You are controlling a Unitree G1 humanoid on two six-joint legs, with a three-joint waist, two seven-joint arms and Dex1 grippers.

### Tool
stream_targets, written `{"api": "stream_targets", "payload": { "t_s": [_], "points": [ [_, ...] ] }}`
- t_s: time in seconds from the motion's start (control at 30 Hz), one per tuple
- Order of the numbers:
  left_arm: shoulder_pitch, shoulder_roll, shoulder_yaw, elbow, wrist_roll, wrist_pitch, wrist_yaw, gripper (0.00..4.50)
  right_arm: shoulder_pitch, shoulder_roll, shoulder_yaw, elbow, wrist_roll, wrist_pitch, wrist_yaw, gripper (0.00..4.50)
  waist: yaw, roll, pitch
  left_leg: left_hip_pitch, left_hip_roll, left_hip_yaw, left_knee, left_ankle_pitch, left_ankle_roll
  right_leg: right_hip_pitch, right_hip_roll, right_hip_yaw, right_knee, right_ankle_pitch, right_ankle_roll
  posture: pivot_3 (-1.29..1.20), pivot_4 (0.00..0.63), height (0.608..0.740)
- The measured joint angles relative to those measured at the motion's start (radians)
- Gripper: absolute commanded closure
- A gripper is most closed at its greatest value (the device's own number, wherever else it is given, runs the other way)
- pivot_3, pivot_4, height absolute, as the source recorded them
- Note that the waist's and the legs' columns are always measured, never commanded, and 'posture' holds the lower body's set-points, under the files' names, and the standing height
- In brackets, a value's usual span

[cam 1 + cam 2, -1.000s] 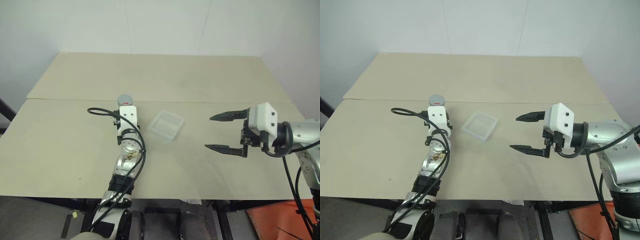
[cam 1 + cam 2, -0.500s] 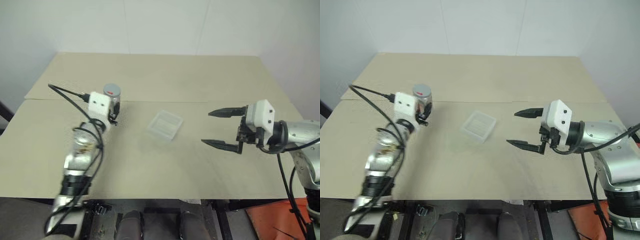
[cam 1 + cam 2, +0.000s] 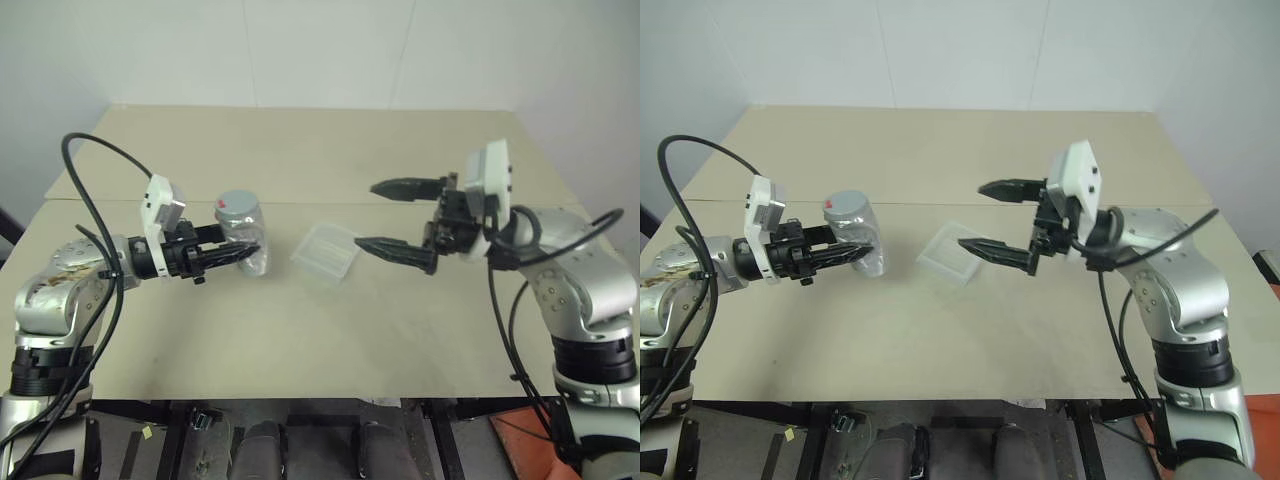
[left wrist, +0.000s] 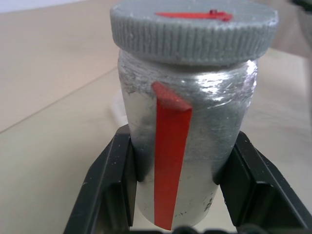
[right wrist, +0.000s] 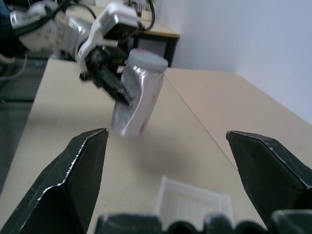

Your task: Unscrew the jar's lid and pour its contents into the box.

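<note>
My left gripper is shut on the jar, a silvery cylinder with a red stripe, and holds it slightly tilted above the table. Black fingers press on both of its sides. The grey lid with a red mark sits on top of the jar. The contents are hidden inside. The clear box lies on the table between the arms. My right gripper hangs open above the box, pointing at the jar, a short way off.
The beige table has a seam running across it behind the box. White walls close in behind and to the sides. Black cables loop off both arms.
My left arm has swung out to the left and turned level, carrying the jar up off the table. The open right gripper has moved left and risen to above the box.
</note>
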Motion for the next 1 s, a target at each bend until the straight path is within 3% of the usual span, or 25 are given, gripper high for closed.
{"api": "stream_targets", "payload": {
  "t_s": [0.37, 0.97, 1.0],
  "points": [
    [-0.173, -0.116, -0.203, 0.160, 0.127, -0.248, -0.161, 2.54, -0.210, 0.096, 0.091, 0.011, 0.034, 0.271, -0.125, 0.00, 0.005, 0.000, 0.000, -0.003, 0.000, 0.002, 0.000, 0.000, 0.000, -0.002, 0.000, 0.000, 0.000, 0.000, 0.000, 0.00, 0.150, 0.740],
    [-0.220, -0.159, -0.218, 0.236, 0.164, -0.304, -0.208, 2.54, -0.251, 0.169, 0.161, 0.013, 0.024, 0.417, -0.256, 0.00, -0.002, 0.000, 0.000, -0.015, 0.000, 0.001, 0.002, 0.000, 0.000, -0.016, 0.000, 0.000, 0.004, 0.000, 0.000, 0.00, 0.150, 0.740],
    [-0.220, -0.159, -0.218, 0.236, 0.164, -0.307, -0.209, 2.54, -0.251, 0.171, 0.161, 0.013, 0.022, 0.417, -0.258, 0.19, -0.002, 0.000, 0.000, -0.015, 0.000, 0.001, 0.002, 0.000, 0.000, -0.016, 0.000, 0.000, 0.004, 0.000, 0.000, 0.00, 0.150, 0.740]
  ]
}}
